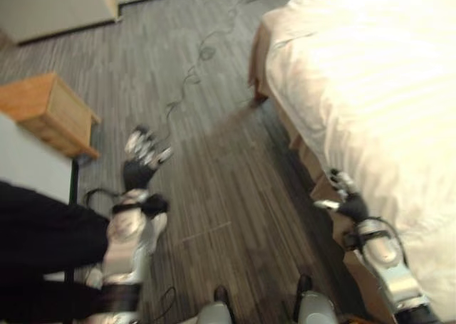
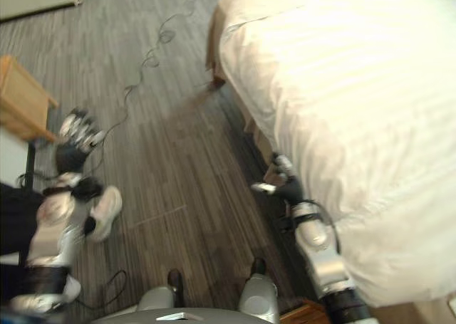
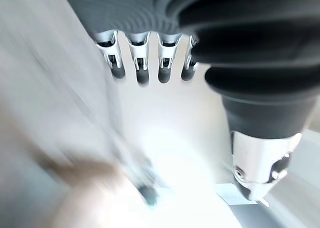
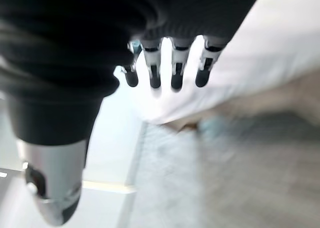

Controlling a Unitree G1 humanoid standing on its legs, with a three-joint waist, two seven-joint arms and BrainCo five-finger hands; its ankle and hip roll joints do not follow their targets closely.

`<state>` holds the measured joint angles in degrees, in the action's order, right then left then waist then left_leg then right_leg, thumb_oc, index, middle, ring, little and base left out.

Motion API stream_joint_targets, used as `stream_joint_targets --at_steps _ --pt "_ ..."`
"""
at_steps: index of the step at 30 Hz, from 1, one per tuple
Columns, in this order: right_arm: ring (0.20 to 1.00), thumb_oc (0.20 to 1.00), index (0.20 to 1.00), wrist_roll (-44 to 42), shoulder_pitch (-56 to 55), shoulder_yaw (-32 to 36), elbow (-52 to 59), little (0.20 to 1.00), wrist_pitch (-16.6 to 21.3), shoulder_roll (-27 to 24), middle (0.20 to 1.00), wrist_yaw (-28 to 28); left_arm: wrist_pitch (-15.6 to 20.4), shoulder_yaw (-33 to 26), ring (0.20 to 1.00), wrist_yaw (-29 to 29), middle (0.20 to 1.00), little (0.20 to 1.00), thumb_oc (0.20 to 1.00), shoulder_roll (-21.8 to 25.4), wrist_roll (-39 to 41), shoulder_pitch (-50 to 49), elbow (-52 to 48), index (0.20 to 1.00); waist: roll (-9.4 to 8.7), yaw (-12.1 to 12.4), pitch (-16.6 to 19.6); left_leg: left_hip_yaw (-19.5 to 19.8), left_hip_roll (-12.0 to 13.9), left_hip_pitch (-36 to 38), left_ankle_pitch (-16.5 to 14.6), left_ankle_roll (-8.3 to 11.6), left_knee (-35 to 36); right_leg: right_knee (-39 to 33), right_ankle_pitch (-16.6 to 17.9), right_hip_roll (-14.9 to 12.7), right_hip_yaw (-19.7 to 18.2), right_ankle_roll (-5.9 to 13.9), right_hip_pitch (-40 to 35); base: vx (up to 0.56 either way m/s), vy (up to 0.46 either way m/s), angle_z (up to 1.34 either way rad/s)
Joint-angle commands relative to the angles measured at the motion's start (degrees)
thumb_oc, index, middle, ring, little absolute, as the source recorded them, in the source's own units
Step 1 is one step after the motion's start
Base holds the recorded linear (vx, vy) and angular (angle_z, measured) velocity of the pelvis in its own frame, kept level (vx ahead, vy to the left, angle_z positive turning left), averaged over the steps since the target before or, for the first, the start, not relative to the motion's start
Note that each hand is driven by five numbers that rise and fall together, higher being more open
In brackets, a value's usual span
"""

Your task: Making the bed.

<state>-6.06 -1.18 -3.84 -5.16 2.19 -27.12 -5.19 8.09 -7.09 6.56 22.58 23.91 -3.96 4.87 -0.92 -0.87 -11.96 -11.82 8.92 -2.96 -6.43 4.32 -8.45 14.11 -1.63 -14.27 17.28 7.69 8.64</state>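
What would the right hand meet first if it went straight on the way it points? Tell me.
Probably the white bedspread hanging over the bed's side: the right hand, fingers straight, points along that edge beside it. Depth is unclear, so it might pass just alongside.

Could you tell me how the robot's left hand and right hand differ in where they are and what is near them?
The left hand hangs over bare wooden floor, near a wooden nightstand; the right hand sits at the side edge of the bed's white cover. The left hand is far from the bed, the right hand right beside it. Both have straight fingers and hold nothing.
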Motion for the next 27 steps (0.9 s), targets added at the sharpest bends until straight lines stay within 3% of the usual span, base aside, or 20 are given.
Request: stream_joint_targets --at_steps 1,3,6,7,8,9,11,12,13,14,16,18,20,23,27 --pt "1.0 1.0 1.0 0.43 5.62 -0.94 1.84 1.0 3.03 3.24 1.0 -1.1 1.63 5.02 1.0 -0.93 1.0 1.0 1.0 1.33 -0.47 -3.26 -4.35 1.0 -0.62 0.29 -4.53 -0.83 -1.01 7.89 1.07 -0.07 11.76 -6.71 0.27 2.02 -1.05 2.9 2.47 0.25 -0.121 0.66" --pt "1.0 1.0 1.0 -0.66 5.77 0.03 2.28 1.0 3.69 3.34 1.0 -1.53 2.31 4.35 1.0 -0.7 1.0 1.0 1.0 2.57 -1.24 -0.38 -0.9 1.0 -1.37 -0.38 -4.52 -0.12 0.51 9.22 -0.89 1.59 11.45 -12.5 2.36 1.82 -2.85 3.32 3.47 0.35 -0.266 0.61" --pt "1.0 1.0 1.0 -1.9 5.41 -1.19 2.31 1.0 4.42 3.86 1.0 0.05 2.03 3.06 1.0 -1.15 1.0 1.0 1.0 2.89 -2.79 -1.85 0.03 1.0 -1.84 -1.47 -2.79 -0.38 2.55 9.84 -2.91 2.62 5.18 -12.68 2.25 4.11 -4.93 1.0 1.01 0.39 -0.303 0.46" --pt "1.0 1.0 1.0 -2.28 5.51 -1.71 2.17 1.0 4.68 3.88 1.0 0.23 1.81 2.93 1.0 -1.1 1.0 1.0 1.0 2.8 -3.01 -2.09 0.18 1.0 -1.68 -1.48 -2.83 0.06 3.91 8.09 -0.59 3.03 -0.42 -13.08 1.65 5.14 -5.19 -0.49 -0.53 0.2 -0.2 0.3" --pt "1.0 1.0 1.0 -2.28 5.53 -1.73 2.15 1.0 4.69 3.87 1.0 0.23 1.8 2.92 1.0 -1.1 1.0 1.0 1.0 2.79 -3.01 -2.1 0.17 1.0 -1.57 -1.6 -2.8 0.24 4.09 7.82 -0.76 3.11 -0.8 -13.15 1.66 5.26 -5.04 -0.56 -0.55 0.21 -0.321 0.03" --pt "1.0 1.0 1.0 -2.69 5.6 -2.25 2.38 1.0 4.69 3.61 1.0 0.35 1.37 2.71 1.0 -1.27 1.0 1.0 1.0 2.31 -2.76 -2.26 0.3 1.0 -1.7 -1.05 -3.74 1.94 6.42 2.02 5.5 3.21 -13.16 -14.35 0.06 6.62 -4.01 -3.53 -4.11 0.12 -0.223 -0.1" --pt "1.0 1.0 1.0 -2.83 5.59 -2.27 2.61 1.0 4.68 3.47 1.0 0.32 1.33 2.69 1.0 -1.09 1.0 1.0 1.0 2.04 -2.56 -2.31 0.25 1.0 -1.78 -1.25 -3.99 1.87 7.14 0.29 6.61 2.83 -16.69 -14.94 -0.63 7.06 -3.41 -4.48 -5.49 0.2 -0.237 0.08" --pt "1.0 1.0 1.0 -3.29 6.3 -2.72 2.39 1.0 4.2 3.14 1.0 0.0 0.9 2.94 1.0 -0.71 1.0 1.0 1.0 1.36 -2.06 -2.48 0.32 1.0 -2.11 -0.72 -4.59 1.1 4.79 -2.49 4.19 1.67 -18.15 -15.96 -1.7 7.18 -4.08 -4.95 -7.85 0.21 -0.162 0.0" --pt "1.0 1.0 1.0 -3.29 6.33 -2.72 2.36 1.0 4.21 3.13 1.0 -0.01 0.9 2.94 1.0 -0.7 1.0 1.0 1.0 1.35 -2.06 -2.46 0.32 1.0 -2.07 -0.76 -4.62 1.14 4.8 -2.55 4.08 1.63 -18.3 -15.97 -1.71 7.18 -4.04 -4.92 -7.88 0.26 -0.106 -0.23" --pt "1.0 1.0 1.0 -3.32 7.53 -3.05 2.19 1.0 3.6 2.7 1.0 0.04 0.51 2.87 1.0 -0.58 1.0 1.0 1.0 0.44 -1.88 -3.04 0.3 1.0 -2.05 -0.13 -4.73 1.48 0.72 -5.64 0.11 0.56 -15.64 -16.99 -2.02 6.93 -4.74 -4.36 -9.15 0.19 -0.01 -0.42" --pt "1.0 1.0 1.0 -3.28 8.57 -3.39 1.96 1.0 3.54 2.33 1.0 0.15 0.42 2.83 1.0 -0.37 1.0 1.0 1.0 0.05 -1.71 -3.4 0.26 1.0 -1.78 0.11 -4.71 1.0 -0.59 -6.02 -0.74 0.12 -12.61 -17.15 -2.25 6.75 -4.87 -3.74 -9.47 0.18 0.031 -0.41" --pt "1.0 1.0 1.0 -3.24 11.85 -4.8 0.25 1.0 3.39 1.9 1.0 -0.55 0.77 2.94 1.0 0.69 1.0 1.0 1.0 -0.45 -1.32 -3.31 0.97 1.0 0.44 0.83 -5.03 -1.92 -1.74 -8.28 6.36 1.18 -0.86 -17.39 -3.29 8.05 -5.0 -3.31 -11.39 0.22 0.097 -0.41" --pt "1.0 1.0 1.0 -3.52 13.67 -5.58 -0.54 1.0 3.43 2.17 1.0 -1.15 0.99 3.06 1.0 1.4 1.0 1.0 1.0 -0.25 -1.19 -2.53 1.82 1.0 1.6 1.36 -5.42 -2.99 -1.55 -9.3 10.19 2.0 4.3 -17.38 -4.12 8.91 -4.94 -3.3 -13.02 0.23 0.081 -0.22" --pt "1.0 1.0 1.0 -3.22 14.38 -6.71 -0.62 1.0 3.24 2.61 1.0 -1.23 1.1 3.41 1.0 1.61 1.0 1.0 1.0 0.02 -1.13 -2.24 2.79 1.0 2.48 1.58 -5.45 -3.31 -1.4 -9.06 12.09 2.28 6.98 -17.36 -5.89 9.8 -5.64 -3.5 -16.14 0.29 0.104 -0.06" --pt "1.0 1.0 1.0 -2.89 14.06 -8.04 -0.64 1.0 2.95 3.47 1.0 -0.64 1.17 3.43 1.0 1.66 1.0 1.0 1.0 0.45 -1.91 -2.56 3.59 1.0 1.81 1.57 -4.72 -4.62 -1.2 -8.22 11.43 1.6 5.23 -17.25 -7.26 9.19 -6.95 -3.12 -18.85 0.26 0.133 -0.46"
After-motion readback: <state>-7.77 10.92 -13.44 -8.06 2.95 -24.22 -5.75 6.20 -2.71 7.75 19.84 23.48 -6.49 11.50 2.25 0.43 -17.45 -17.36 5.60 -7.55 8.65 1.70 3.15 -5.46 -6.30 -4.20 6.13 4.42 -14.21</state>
